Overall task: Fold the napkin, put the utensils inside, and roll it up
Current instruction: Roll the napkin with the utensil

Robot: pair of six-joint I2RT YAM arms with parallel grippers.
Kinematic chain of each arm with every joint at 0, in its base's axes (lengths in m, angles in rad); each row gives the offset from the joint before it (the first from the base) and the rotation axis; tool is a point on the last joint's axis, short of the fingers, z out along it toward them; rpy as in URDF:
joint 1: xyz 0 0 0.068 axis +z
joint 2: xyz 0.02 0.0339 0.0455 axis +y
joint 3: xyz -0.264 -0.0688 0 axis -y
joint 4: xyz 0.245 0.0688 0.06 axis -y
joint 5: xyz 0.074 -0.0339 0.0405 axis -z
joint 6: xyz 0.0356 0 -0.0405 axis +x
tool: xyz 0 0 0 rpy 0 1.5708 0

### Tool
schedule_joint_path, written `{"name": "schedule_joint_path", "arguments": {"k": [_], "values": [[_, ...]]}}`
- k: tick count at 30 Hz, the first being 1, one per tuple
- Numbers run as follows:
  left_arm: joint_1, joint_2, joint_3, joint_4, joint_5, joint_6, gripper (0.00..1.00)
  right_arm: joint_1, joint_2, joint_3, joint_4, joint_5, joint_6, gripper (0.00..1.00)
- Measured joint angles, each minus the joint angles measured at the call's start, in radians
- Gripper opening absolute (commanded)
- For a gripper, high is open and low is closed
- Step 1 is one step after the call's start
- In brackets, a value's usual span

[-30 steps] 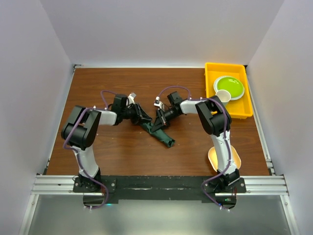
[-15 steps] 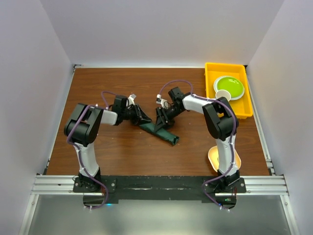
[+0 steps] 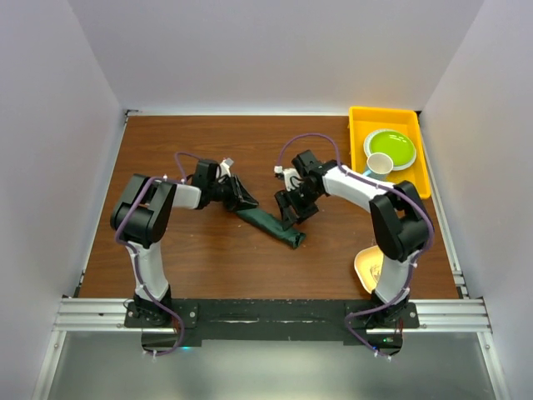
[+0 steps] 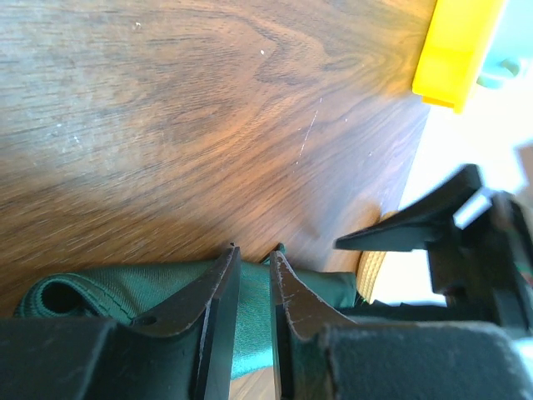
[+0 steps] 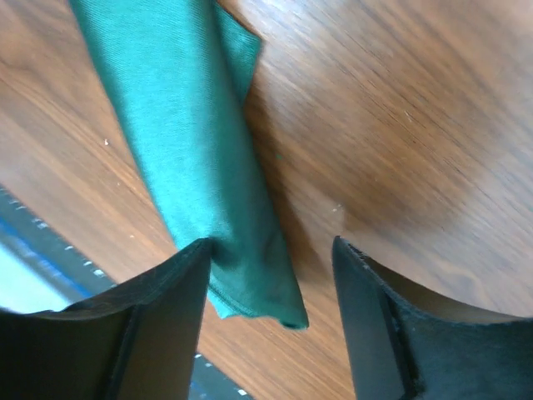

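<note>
Your napkin [image 3: 268,227] lies as a narrow dark green roll in the middle of the table [image 3: 191,258]. From above, its long axis runs on a slant, with one end far and to the left and the other near and to the right.

The left wrist view gives you what the overhead cannot: one end of the roll [image 4: 125,287] shows a round hollow, so the cloth is wound into a tube. The right wrist view shows the other end [image 5: 183,142], flatter, with a loose corner sticking out along one side.

Your left gripper [image 3: 244,200] sits at the far-left end. Its fingers [image 4: 218,287] stand close together and pinch green cloth between them.

Your right gripper [image 3: 296,215] is over the near-right half. Its fingers [image 5: 158,292] stand wide apart and hold nothing; the roll passes under one finger, and bare wood shows in the gap.

Further out, a yellow tray [image 3: 383,112] sits at the far right corner with a green plate [image 3: 391,147] and a white cup [image 3: 381,163] inside. A pale plate [image 3: 364,268] lies near the right arm's base.
</note>
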Motion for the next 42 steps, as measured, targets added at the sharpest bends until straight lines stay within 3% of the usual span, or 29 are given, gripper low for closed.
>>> {"name": "schedule_joint_path", "arguments": {"k": [4,5,10,16,19,20,22,25,29,34,42], "values": [[0.0,0.001,0.015,-0.033,0.001,0.002,0.25,0.121,-0.068,0.026,0.008,0.15,-0.035,0.85],[0.0,0.001,0.017,-0.039,0.001,0.002,0.25,0.164,-0.07,0.047,0.014,0.182,-0.045,0.98],[0.003,0.001,0.021,-0.061,0.006,-0.002,0.25,0.328,0.038,0.209,0.056,0.325,-0.086,0.98],[0.005,0.001,0.021,-0.073,0.013,-0.004,0.25,0.377,0.166,0.25,0.087,0.486,-0.113,0.96],[0.005,0.001,0.021,-0.076,0.016,-0.006,0.25,0.38,0.194,0.25,0.089,0.516,-0.123,0.83],[0.005,0.001,0.021,-0.076,0.017,-0.008,0.25,0.38,0.195,0.251,0.09,0.518,-0.125,0.69],[0.005,0.001,0.022,-0.078,0.019,-0.01,0.26,0.38,0.196,0.251,0.103,0.53,-0.123,0.56],[0.005,0.001,0.027,-0.09,0.02,-0.01,0.29,0.376,0.201,0.251,0.116,0.534,-0.109,0.43],[0.013,-0.008,0.053,-0.146,0.015,0.001,0.33,0.355,0.202,0.249,0.131,0.495,-0.074,0.27],[0.06,-0.073,0.119,-0.271,-0.023,0.058,0.34,0.28,0.203,0.249,0.154,0.339,-0.016,0.25],[0.132,-0.173,0.162,-0.305,-0.029,0.087,0.34,0.079,0.278,0.215,0.27,-0.224,0.135,0.28]]}}
